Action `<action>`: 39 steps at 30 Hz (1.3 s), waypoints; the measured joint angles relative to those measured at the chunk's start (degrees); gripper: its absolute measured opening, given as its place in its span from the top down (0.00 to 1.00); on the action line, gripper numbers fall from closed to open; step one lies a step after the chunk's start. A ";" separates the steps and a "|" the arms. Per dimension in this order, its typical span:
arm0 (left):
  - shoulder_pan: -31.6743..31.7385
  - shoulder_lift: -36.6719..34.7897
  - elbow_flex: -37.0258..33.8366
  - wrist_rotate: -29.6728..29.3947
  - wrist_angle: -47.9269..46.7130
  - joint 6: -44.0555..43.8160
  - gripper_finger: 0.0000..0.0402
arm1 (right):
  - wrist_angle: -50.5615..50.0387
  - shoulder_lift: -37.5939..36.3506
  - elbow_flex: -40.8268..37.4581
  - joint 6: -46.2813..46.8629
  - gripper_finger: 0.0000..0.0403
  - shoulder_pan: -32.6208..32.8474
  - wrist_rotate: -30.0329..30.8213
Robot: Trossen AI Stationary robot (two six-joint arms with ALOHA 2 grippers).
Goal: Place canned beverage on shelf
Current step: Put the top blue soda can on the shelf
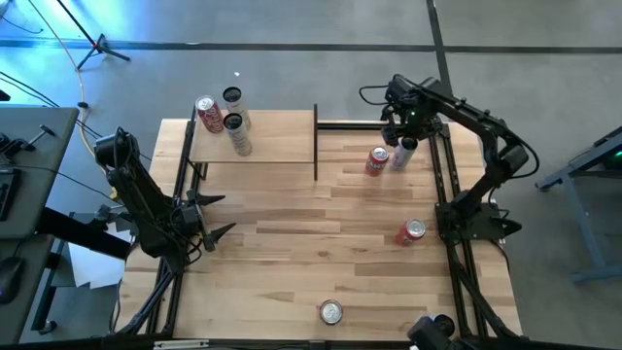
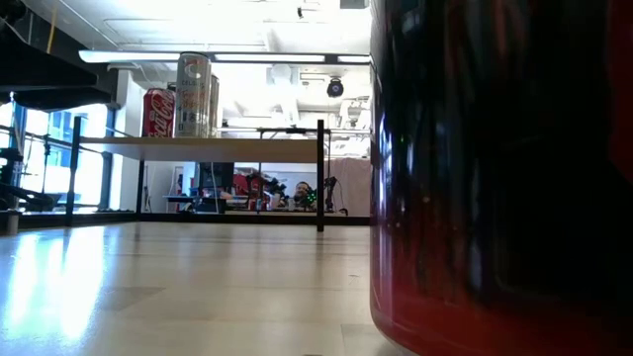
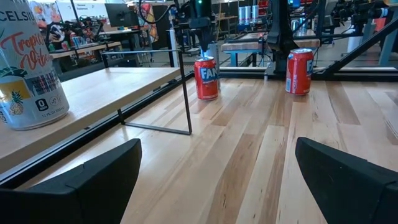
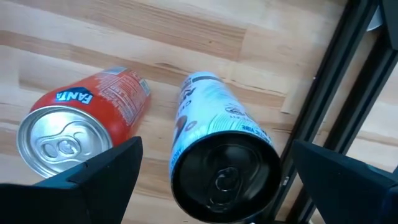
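- Right gripper (image 4: 214,171) hovers with fingers spread wide, empty, above the tall pale-blue can (image 4: 221,149) standing beside the Fanta can (image 4: 78,130).
- Left gripper (image 1: 216,217) waits, released.
- Shelf (image 1: 282,141) holds three cans at its far-left corner.

A striped wooden table (image 1: 292,233) carries a small pale shelf (image 1: 282,136) at its far left corner. Three cans stand on the shelf near its left end: a red can (image 1: 208,114) and two tall pale cans (image 1: 234,107) (image 1: 237,133). On the table, an orange can (image 1: 377,160) and a white can (image 1: 402,153) stand side by side near the far right corner. Another red can (image 1: 411,232) stands by the right edge, and a silver-topped can (image 1: 331,312) sits at the near edge.
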 joint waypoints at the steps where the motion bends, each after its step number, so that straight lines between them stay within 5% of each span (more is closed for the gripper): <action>1: 0.00 0.00 0.00 0.00 -0.01 -0.03 0.00 | -0.15 0.00 0.00 -0.41 0.01 -0.16 -0.01; 19: -0.01 0.00 0.00 0.00 0.00 -0.01 0.00 | -0.85 -0.02 0.00 -0.81 0.12 -0.65 0.33; 33: -0.01 0.00 0.00 0.00 -0.02 -0.01 0.00 | -0.66 -0.09 0.00 -4.70 0.40 -0.68 -0.18; 39: 0.01 0.00 0.00 0.01 -0.01 -0.03 0.00 | -0.77 -0.11 0.00 -7.40 0.41 -0.68 -0.28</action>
